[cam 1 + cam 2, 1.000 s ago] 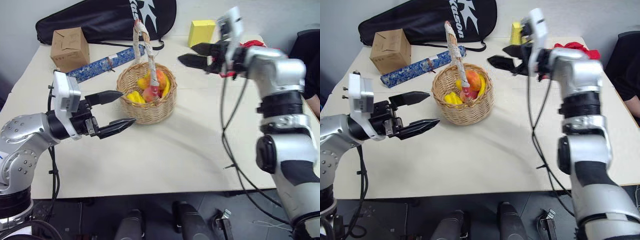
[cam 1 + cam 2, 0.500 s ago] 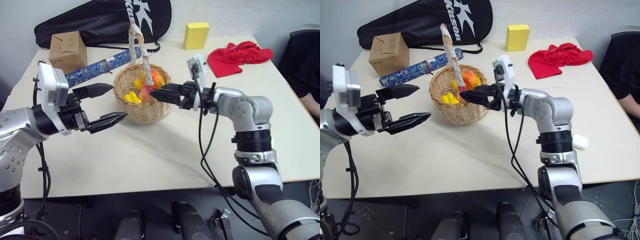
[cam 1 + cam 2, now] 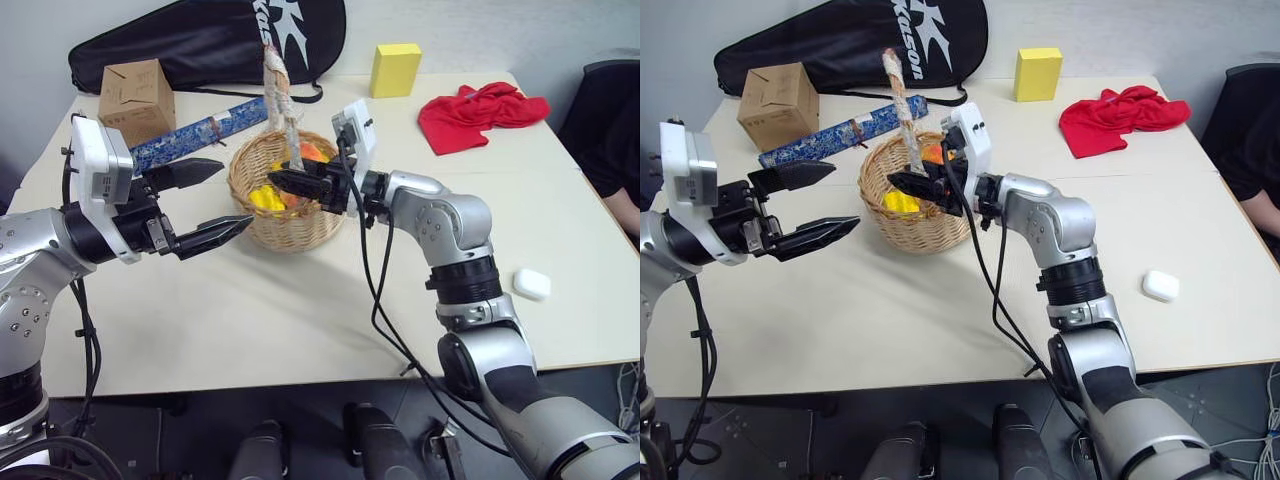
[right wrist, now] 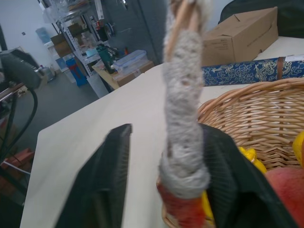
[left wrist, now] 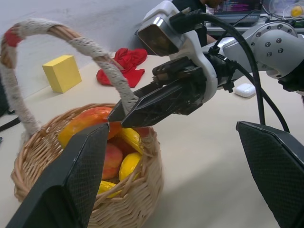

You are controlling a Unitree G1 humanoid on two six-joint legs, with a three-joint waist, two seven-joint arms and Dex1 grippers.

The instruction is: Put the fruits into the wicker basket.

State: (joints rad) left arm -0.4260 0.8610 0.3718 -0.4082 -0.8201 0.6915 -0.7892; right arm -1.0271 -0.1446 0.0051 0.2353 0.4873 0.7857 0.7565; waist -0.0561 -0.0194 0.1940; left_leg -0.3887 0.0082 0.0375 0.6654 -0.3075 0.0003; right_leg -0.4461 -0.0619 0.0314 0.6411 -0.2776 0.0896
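Left eye: wicker basket [image 3: 290, 210] on surface [image 3: 330, 300], fruits [image 3: 268, 196] inside. Left wrist: left pincer [image 5: 180, 175] spread, released, beside basket. Right wrist: right pincer [image 4: 166, 185] straddling handle [image 4: 183, 123]; clench unclear.

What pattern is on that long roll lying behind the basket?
The roll is blue with a pale floral print, clearest in the right wrist view.

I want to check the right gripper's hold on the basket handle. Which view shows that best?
The right wrist view: the handle stands between the right gripper's fingers, one on each side. The left wrist view shows the closing fingers from the side; the eye views show them small at the wicker basket.
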